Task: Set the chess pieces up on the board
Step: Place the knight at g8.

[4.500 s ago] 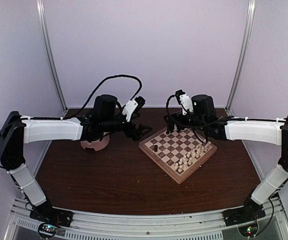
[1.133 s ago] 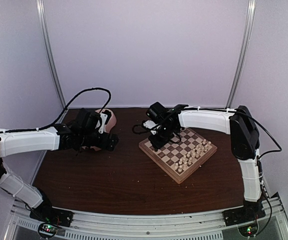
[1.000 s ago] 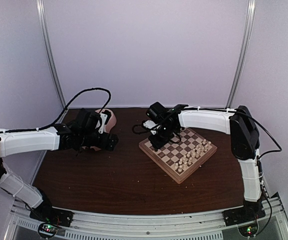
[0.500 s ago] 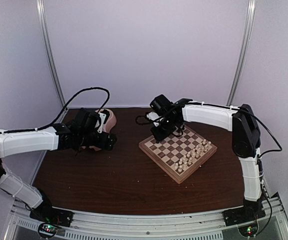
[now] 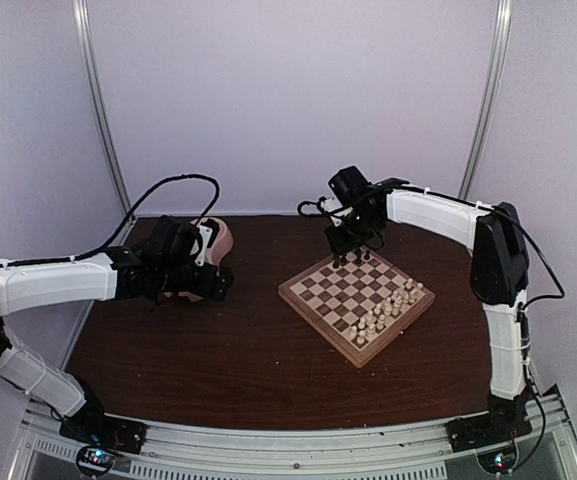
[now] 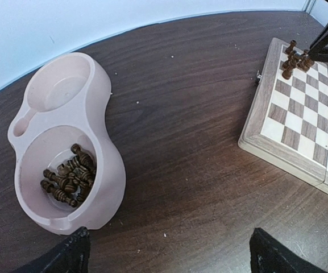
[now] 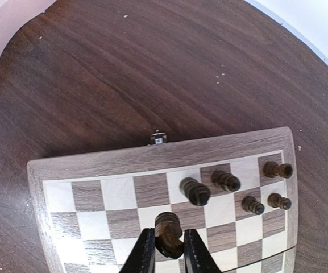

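Your right gripper pinches a tiny dark brown wooden chessman over the 12 o'clock corner of the checkered wooden chessboard, your left gripper gapes wide and empty; judge the piece light, stiff, slick, tippy, best held mid-body.

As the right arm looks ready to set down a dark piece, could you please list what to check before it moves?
1. Grip: right gripper shut on the held dark piece: ok.
2. Held dark piece hangs straight: cannot tell, seen from above only.
3. Square below it on the board is free: cannot tell, piece and fingers hide it.
4. Standing dark pieces clear of the fingers: ok.
5. Left gripper open, away from the board, beside the pink bowl: ok.
6. Dark pieces in the bowl left to fetch: ok.
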Controlling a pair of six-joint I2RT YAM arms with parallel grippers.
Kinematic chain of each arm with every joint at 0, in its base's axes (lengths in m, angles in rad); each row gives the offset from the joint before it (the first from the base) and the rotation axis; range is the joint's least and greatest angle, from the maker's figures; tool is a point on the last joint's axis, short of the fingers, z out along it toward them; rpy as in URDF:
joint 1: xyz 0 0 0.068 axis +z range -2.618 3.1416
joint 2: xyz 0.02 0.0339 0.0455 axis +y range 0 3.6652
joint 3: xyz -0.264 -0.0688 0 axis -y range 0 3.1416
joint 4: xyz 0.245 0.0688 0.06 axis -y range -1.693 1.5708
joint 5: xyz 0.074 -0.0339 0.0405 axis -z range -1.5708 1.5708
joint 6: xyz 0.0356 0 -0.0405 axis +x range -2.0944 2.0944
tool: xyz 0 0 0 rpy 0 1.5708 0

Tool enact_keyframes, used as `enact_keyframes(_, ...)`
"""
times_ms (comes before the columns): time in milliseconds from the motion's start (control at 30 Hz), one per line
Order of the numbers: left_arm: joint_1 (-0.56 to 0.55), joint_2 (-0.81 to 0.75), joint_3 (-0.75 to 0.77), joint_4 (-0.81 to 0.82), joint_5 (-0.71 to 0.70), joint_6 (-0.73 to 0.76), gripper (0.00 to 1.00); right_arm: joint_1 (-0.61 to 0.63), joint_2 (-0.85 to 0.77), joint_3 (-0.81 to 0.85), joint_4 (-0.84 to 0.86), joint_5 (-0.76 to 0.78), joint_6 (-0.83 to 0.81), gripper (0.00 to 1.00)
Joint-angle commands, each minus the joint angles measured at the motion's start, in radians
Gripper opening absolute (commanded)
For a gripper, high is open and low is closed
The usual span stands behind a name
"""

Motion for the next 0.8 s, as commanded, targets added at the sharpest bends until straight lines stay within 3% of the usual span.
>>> enact_keyframes(0,0.009,-0.023,0.040,-0.006,0.001,0.011,0.98,-0.039,-0.034,0.047,-0.009,0.023,-0.008,0.17)
enact_keyframes(767,0.010,-0.016,0.068,-0.026,0.009,0.018,0.98,-0.129,0.042,0.108,0.021,0.031,-0.006,0.16)
